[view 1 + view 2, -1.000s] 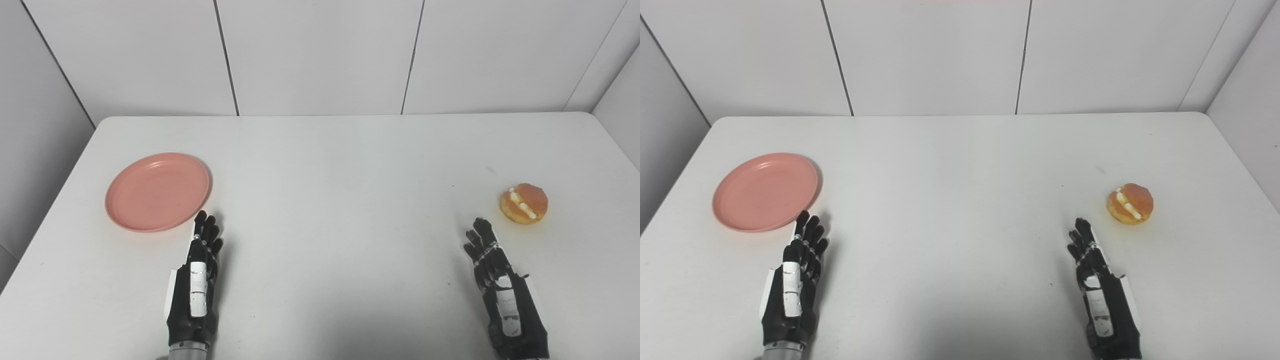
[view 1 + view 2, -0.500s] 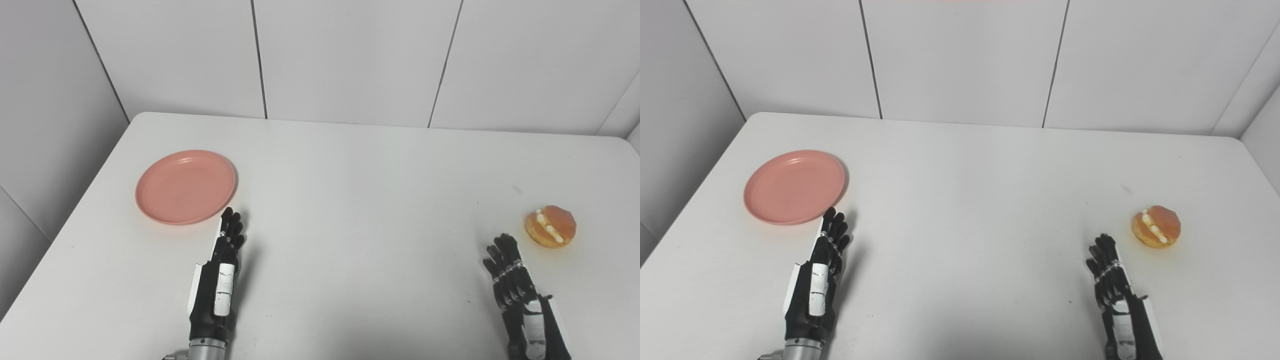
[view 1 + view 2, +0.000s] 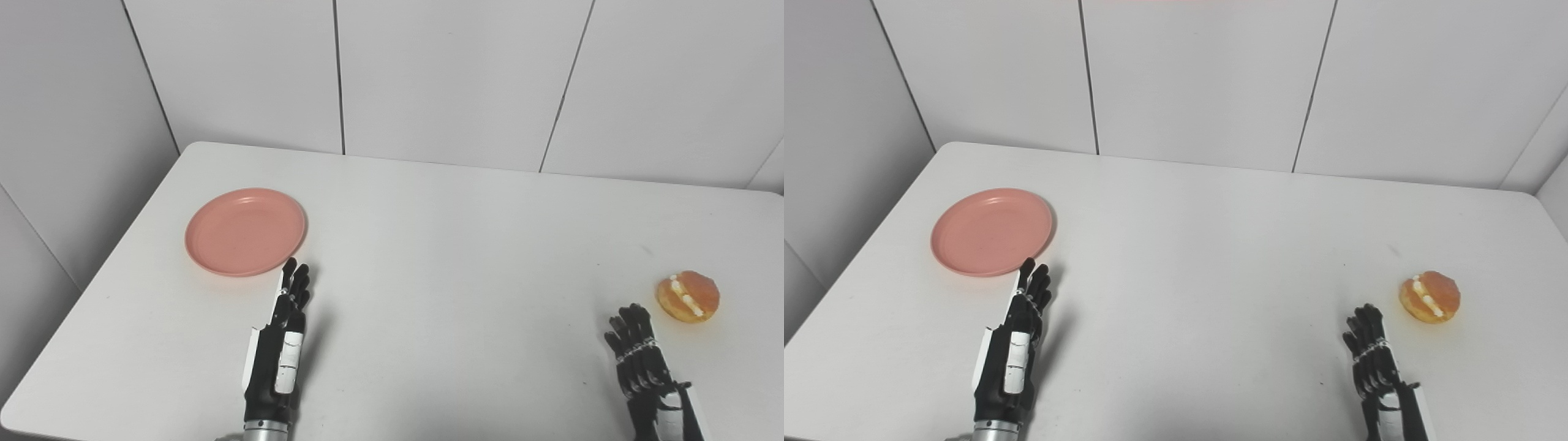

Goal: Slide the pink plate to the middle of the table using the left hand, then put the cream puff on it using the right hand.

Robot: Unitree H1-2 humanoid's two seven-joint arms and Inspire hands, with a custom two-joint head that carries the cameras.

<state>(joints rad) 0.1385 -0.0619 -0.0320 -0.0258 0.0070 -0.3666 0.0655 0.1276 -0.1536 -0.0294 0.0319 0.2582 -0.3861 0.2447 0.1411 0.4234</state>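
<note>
Nothing of the task is done yet, as far as I can judge: the pink plate point(image 3: 245, 232) sits in the left part of the frame, well off the middle of the worktop point(image 3: 441, 245), and the cream puff point(image 3: 688, 296) lies on bare surface at the right edge, well apart from the plate. Both the slide and the placing are left. My left hand point(image 3: 280, 346) is flat and empty at lower left, fingers straight and side by side, tips just beside the plate's near rim; I cannot tell whether they touch it. My right hand point(image 3: 646, 373), lower right, is open too, holding nothing, near the puff.
</note>
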